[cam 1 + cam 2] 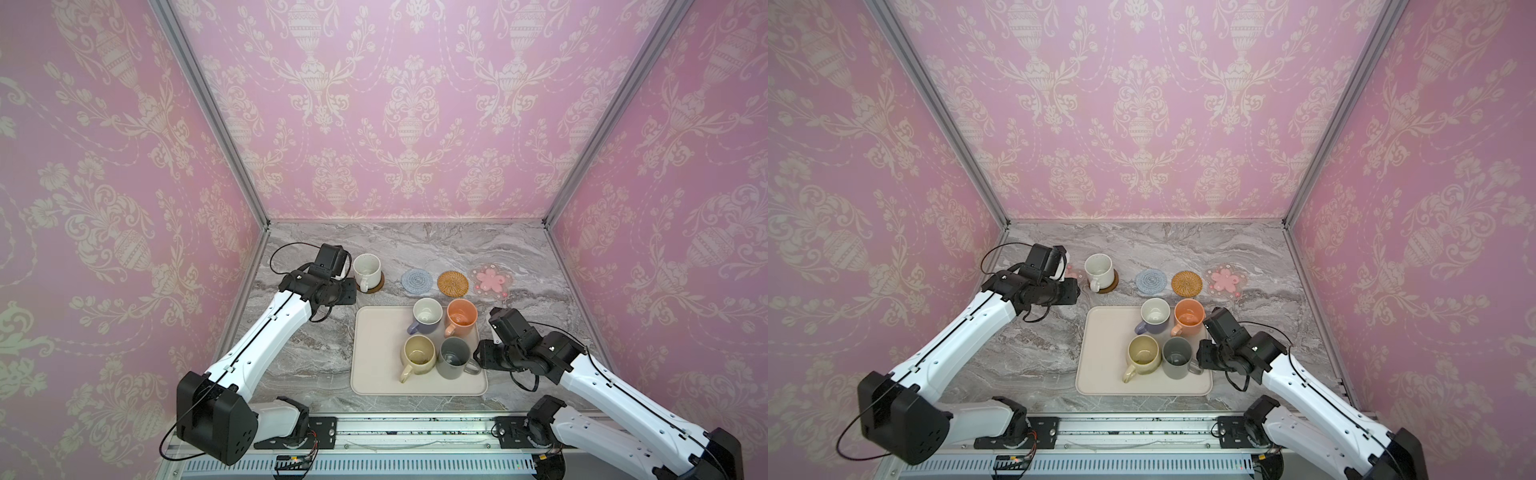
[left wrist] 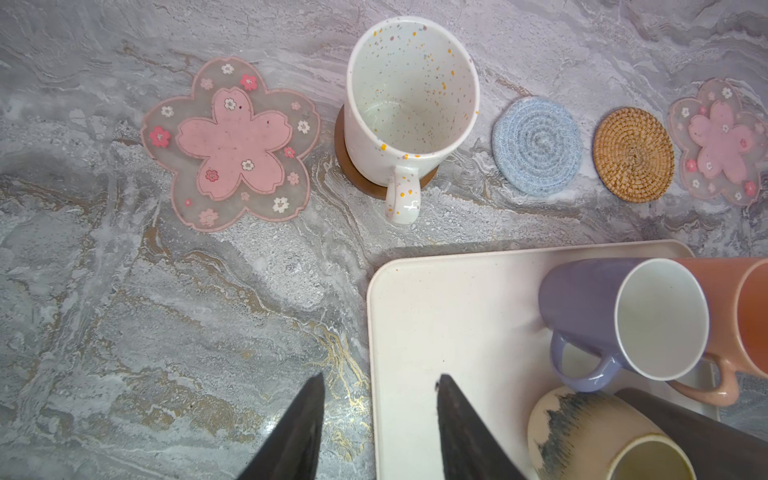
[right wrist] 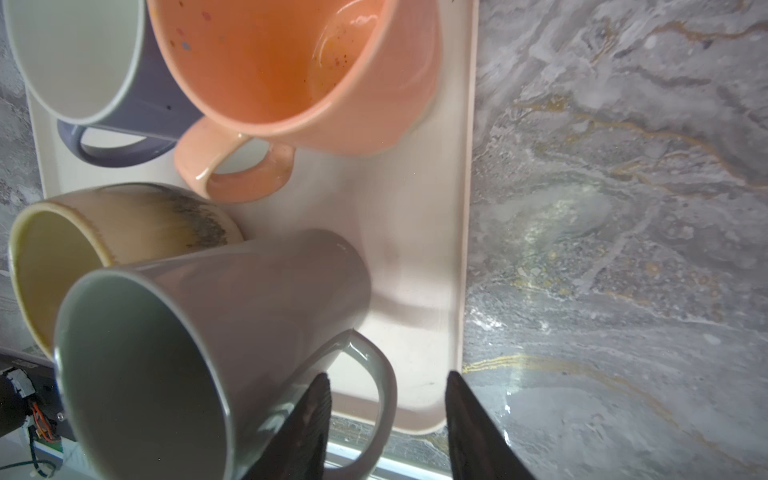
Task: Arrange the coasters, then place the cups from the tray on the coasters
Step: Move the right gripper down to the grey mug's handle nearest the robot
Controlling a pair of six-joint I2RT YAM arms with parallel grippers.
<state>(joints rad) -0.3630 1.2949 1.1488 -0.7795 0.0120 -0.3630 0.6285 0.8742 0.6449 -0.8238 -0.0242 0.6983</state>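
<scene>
Marble-patterned tabletop (image 1: 316,353), grey with gold veins, carries five coasters in a row along its far side. From the left: a translucent pink flower-shaped coaster (image 2: 232,145) with scalloped petals lies flat. Just beside it, a white speckled mug (image 1: 366,268) stands upright on a brown wooden disc (image 2: 340,141), handle toward the near edge. Next come a blue-grey crocheted round (image 1: 417,281), a woven rattan disc (image 1: 452,283) and a second pink flower-shaped coaster (image 1: 491,280), each apart from its neighbour and uncovered.

The left gripper (image 2: 380,415) hovers near the white mug over the tray's far left corner, its dark tapered fingers parted and holding nothing.

Nearer the camera sits the beige tray (image 1: 378,353), a smooth rounded rectangle with a low rim. Its left half is bare; four glossy mugs crowd the right half: lavender (image 1: 426,316) and peach-orange (image 1: 461,316) behind, rounded cream-yellow (image 1: 417,353) and tall grey (image 1: 455,357) in front. Bare marble spreads left of the tray, with a narrower strip on its right.

The right gripper (image 3: 388,382) sits low at the tray's right rim, jaws apart astride the grey mug's handle without clamping it.
</scene>
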